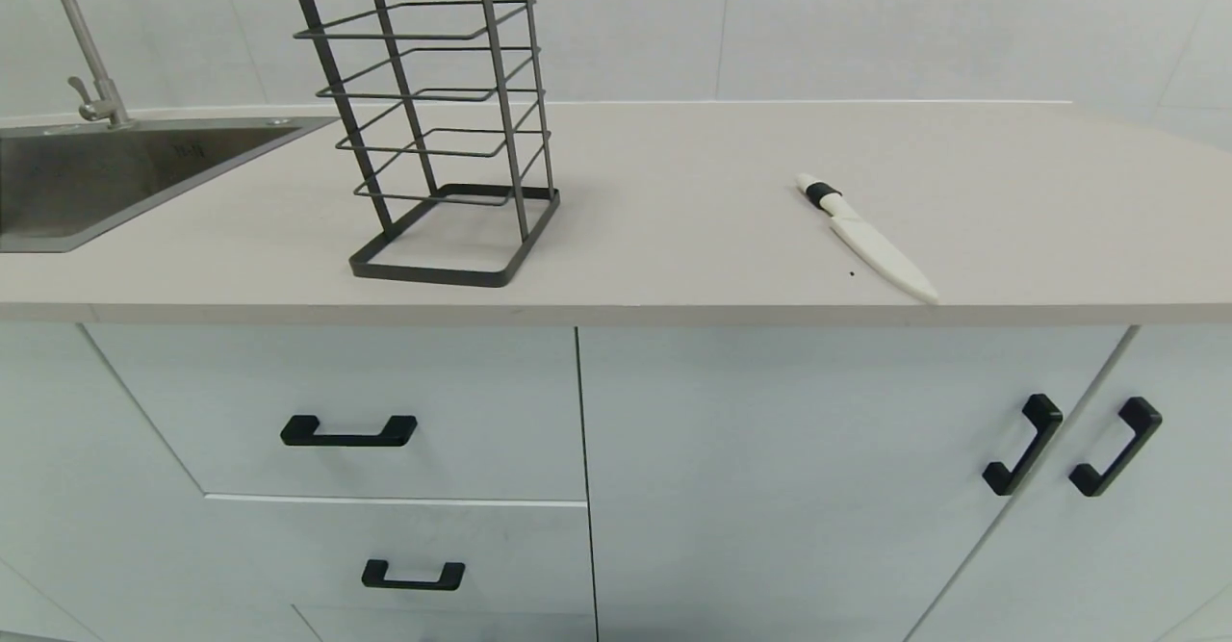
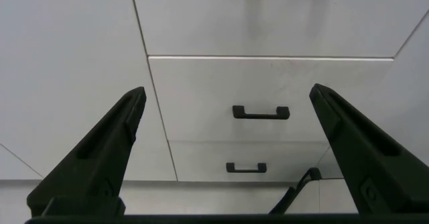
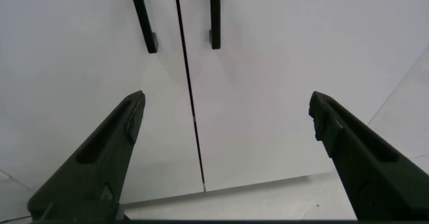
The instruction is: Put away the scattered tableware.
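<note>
On the bench point(image 1: 674, 161), near its front edge and toward the right end, lies the knife point(image 1: 871, 245). It lies flat with its tip almost at the front edge. It is white and smooth, with a black ring around the handle and a long blade that gets thin at the tip.

Toward the left end of the bench stands a tall wire rack point(image 1: 428, 276). It is made of thin dark metal bars, with a flat square frame at the bottom and open wire loops one above another. The rack and the knife are well apart.

At the back left corner, a shiny metal sink point(image 1: 96, 170) is set into the bench, with a bent metal tap point(image 1: 104, 103) behind it.

From the head view, the bench top is seen from above, with white drawers point(image 1: 366, 411) and doors point(image 1: 789, 469) under it.

The left wrist view faces the white drawers, each with a short black handle point(image 2: 261, 112). The left gripper point(image 2: 228, 91) has two black, pointed fingers point(image 2: 100, 157) standing wide apart and holding nothing.

The right wrist view faces two white doors with long black bar handles point(image 3: 143, 16) on either side of the dark gap between them. The right gripper point(image 3: 226, 98) also has its fingers point(image 3: 100, 157) wide apart and holds nothing.
</note>
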Tool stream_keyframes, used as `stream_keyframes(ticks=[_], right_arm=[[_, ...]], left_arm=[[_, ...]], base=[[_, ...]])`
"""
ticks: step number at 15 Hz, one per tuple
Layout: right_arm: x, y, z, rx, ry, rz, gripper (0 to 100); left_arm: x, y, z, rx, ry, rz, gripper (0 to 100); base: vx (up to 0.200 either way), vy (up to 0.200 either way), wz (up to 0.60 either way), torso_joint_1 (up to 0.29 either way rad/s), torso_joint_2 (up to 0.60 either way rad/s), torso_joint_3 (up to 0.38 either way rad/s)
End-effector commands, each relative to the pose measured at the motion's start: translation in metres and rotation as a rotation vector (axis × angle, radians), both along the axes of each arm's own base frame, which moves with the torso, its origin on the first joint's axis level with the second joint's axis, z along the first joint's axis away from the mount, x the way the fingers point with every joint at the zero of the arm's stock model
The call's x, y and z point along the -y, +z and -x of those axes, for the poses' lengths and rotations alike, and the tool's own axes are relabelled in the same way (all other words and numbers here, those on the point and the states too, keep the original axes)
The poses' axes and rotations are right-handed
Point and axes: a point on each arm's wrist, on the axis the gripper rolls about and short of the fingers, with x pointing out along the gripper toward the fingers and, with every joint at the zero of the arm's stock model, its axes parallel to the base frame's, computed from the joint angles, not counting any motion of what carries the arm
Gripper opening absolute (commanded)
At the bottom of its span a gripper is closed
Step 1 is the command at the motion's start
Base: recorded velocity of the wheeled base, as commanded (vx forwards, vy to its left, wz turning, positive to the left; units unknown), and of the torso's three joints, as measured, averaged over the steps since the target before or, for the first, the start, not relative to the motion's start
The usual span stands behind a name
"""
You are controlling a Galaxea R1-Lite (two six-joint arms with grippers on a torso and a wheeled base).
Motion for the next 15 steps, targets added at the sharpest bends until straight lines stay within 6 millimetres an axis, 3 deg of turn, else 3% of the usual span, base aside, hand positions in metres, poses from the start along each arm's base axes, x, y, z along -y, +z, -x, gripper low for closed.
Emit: stream_keyframes(ticks=[1,3,15], right_arm=[[0.0000,-0.0003,-0.0001,-0.003,0.000,-0.001,100],[0.0000,-0.0003,-0.0001,-0.003,0.000,-0.001,100],[0.0000,-0.0003,-0.0001,-0.003,0.000,-0.001,100]], left_arm=[[0.0000,0.0001,-0.0002,-0.002,0.001,0.000,100],[0.0000,0.0001,-0.0002,-0.002,0.001,0.000,100],[0.0000,0.0001,-0.0002,-0.003,0.001,0.002,100]], base=[[0.000,0.000,0.00,0.227,-0.04,-0.100],[0.000,0.000,0.00,0.249,-0.18,-0.203],[0.000,0.000,0.00,0.191,-0.52,-0.212]])
